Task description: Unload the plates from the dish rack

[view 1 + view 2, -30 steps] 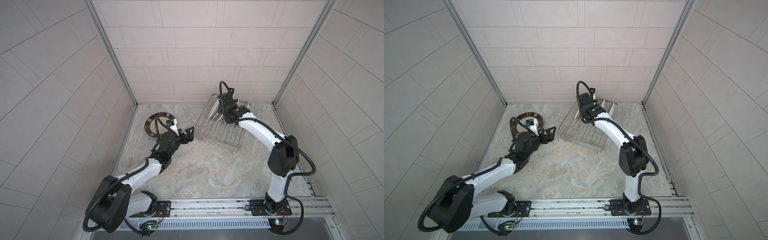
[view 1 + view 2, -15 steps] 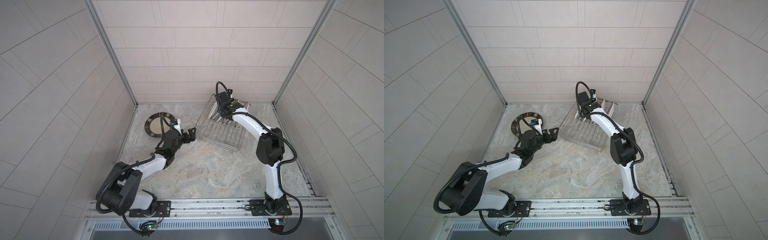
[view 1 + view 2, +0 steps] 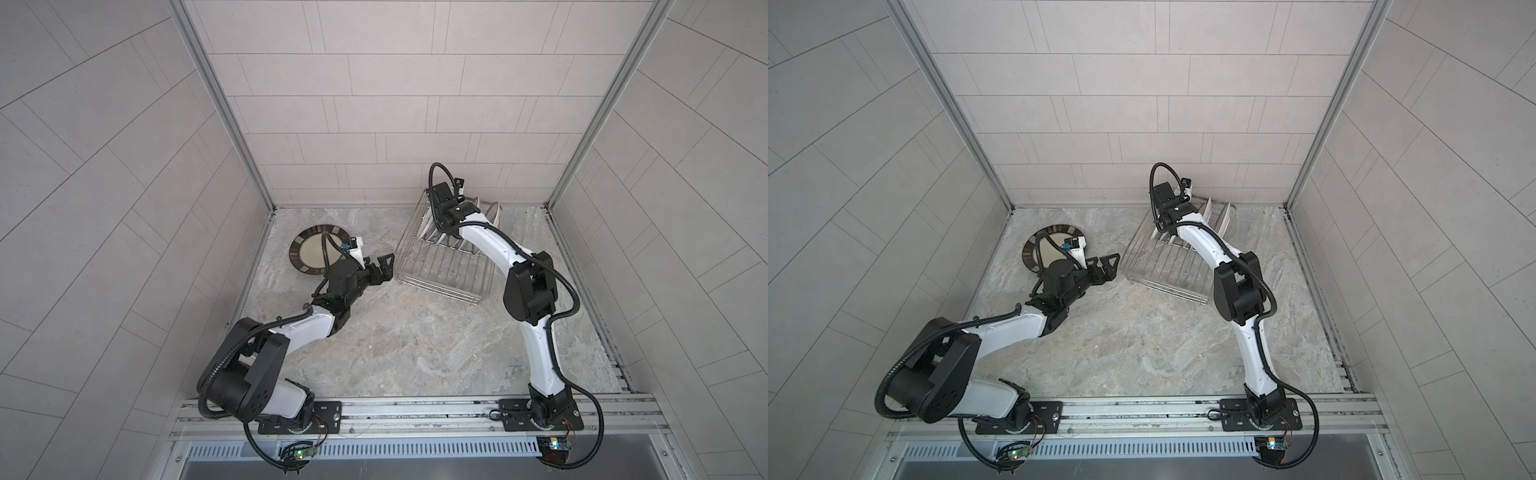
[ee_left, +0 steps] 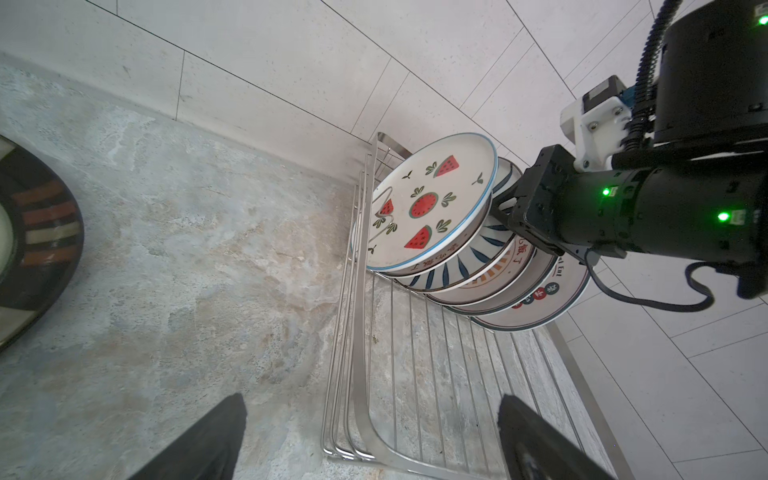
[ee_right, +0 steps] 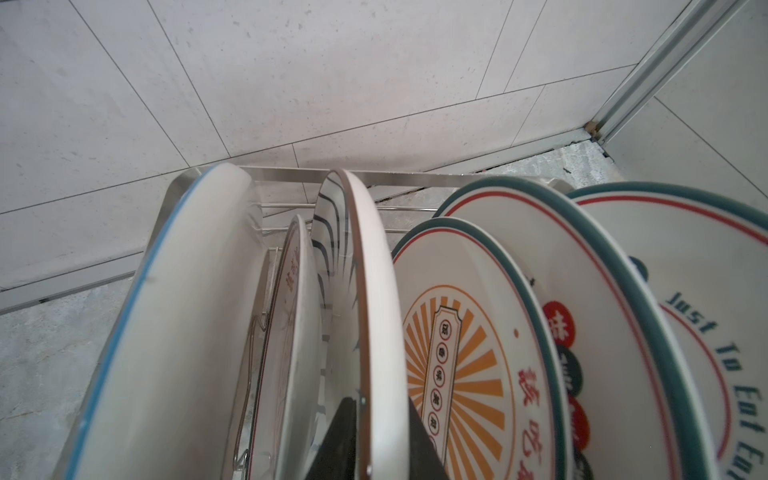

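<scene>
We are working at the dish rack (image 3: 440,268) by the back wall, its plates (image 4: 432,208) standing on edge — our right gripper (image 5: 380,432) is pinching the striped plate (image 5: 376,307). A dark-rimmed plate (image 3: 309,252) is lying flat on the table — our left gripper (image 3: 383,270) is hovering between it and the rack, jaws wide apart.

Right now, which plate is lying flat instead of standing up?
The dark-rimmed plate with the cream middle: it lies flat on the table, while the other plates stand on edge in the dish rack.

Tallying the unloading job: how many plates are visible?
7. One dark-rimmed plate lies flat on the tabletop; six stand in the dish rack: watermelon, red-lettered, blue-striped, sunburst, dotted, Just-To-Eat. Overlap may hide more.
</scene>
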Available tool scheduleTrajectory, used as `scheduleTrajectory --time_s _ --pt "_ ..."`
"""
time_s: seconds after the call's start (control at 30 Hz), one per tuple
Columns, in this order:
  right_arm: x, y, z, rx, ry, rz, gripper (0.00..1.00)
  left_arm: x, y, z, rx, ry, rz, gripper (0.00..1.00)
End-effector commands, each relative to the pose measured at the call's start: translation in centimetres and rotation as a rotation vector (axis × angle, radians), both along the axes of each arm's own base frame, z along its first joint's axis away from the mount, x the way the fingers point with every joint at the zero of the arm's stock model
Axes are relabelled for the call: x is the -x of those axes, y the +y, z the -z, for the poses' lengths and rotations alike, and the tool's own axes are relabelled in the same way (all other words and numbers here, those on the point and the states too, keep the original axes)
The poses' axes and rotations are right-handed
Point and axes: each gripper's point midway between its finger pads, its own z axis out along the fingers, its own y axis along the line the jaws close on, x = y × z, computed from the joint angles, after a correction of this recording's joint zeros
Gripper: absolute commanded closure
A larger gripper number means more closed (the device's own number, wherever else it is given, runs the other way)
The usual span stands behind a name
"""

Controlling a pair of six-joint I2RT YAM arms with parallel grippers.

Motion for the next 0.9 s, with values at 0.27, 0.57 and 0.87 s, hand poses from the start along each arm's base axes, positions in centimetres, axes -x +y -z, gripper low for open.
scheduleTrajectory --time_s 0.27,0.57,0.87 --pt "0.9 0.0 -3.7 0.072 -0.031 -0.019 0.86 -0.5 0.0 -1.2 0.018 -0.051 -0.011 0.0" --pt "1.5 -0.1 -7.2 0.041 -0.093 -0.044 0.91 -0.3 0.5 -1.3 0.004 -0.063 -0.028 0.0" --pt "2.0 -0.3 -8.8 -0.016 -0.112 -0.105 0.91 -0.5 0.7 -1.3 -0.006 -0.071 -0.038 0.0"
